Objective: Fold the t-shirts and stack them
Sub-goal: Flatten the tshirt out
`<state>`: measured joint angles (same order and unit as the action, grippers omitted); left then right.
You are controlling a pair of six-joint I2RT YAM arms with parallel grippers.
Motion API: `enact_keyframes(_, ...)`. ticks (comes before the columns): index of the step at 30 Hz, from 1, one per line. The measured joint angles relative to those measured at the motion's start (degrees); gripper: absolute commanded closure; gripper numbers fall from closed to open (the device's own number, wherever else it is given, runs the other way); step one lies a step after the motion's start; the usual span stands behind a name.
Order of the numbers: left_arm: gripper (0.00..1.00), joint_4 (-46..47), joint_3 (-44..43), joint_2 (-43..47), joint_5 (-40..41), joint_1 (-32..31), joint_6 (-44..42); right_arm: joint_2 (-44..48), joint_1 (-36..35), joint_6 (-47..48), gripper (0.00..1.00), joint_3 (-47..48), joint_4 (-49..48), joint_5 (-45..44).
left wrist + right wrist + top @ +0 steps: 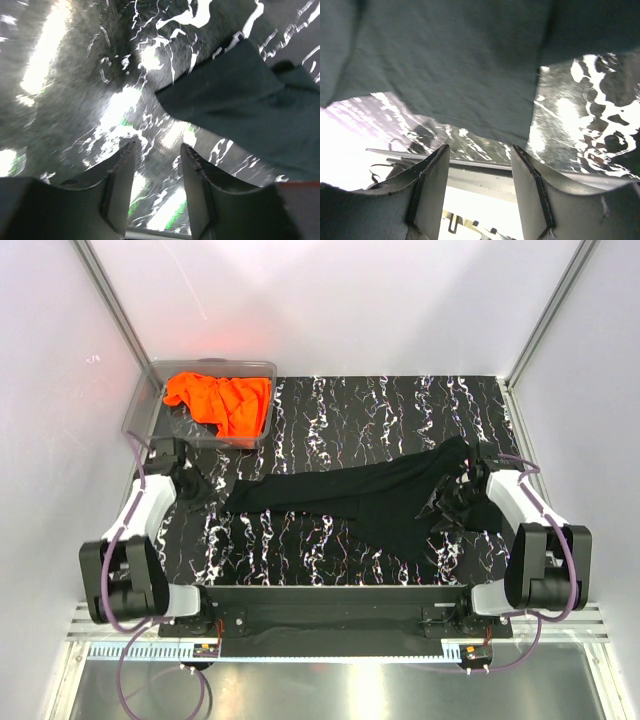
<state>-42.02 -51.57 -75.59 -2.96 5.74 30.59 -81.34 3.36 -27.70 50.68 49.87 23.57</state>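
Left gripper (157, 145) and right gripper (480, 148), both low, gape empty flanking black t-shirt (370, 495).

Black tee (370, 502), centre: plain. Orange tee (222, 400), 11 o'clock: bright, solid colour. Bin (152, 390): clear. Table (330, 400): black, white marble veining. Left arm (148, 508), right arm (512, 498): white shells, black joints.

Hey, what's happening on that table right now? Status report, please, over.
Left gripper open, empty, at one end of black t-shirt. Right gripper open at its other end. Orange t-shirt crumpled in clear bin. Nothing folded yet.
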Motion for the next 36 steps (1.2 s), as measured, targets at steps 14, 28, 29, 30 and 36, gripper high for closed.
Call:
enact_keyframes(14, 0.42, 12.4, 10.2, -4.0, -12.3, 3.7, 16.1, 7.5, 0.0, -2.9, 0.41, -5.4, -3.8, 2.6)
enact_keyframes(28, 0.59, 23.6, 16.0, -7.1, -17.3, 9.6, 23.9, 8.6, 0.0, -4.4, 0.41, -7.8, -4.3, 2.6)
enact_keyframes(29, 0.6, 24.3, 16.0, -7.5, -17.7, 9.7, 24.2, 8.6, 0.0, -4.5, 0.41, -7.8, -4.4, 2.6)
enact_keyframes(30, 0.61, 25.1, 16.0, -7.9, -18.0, 9.8, 24.6, 8.6, 0.0, -4.6, 0.41, -7.9, -4.5, 2.6)
enact_keyframes(36, 0.75, 28.2, 16.0, -10.0, -19.6, 10.0, 25.6, 8.6, 0.0, -5.7, 0.41, -8.7, -5.1, 2.2)
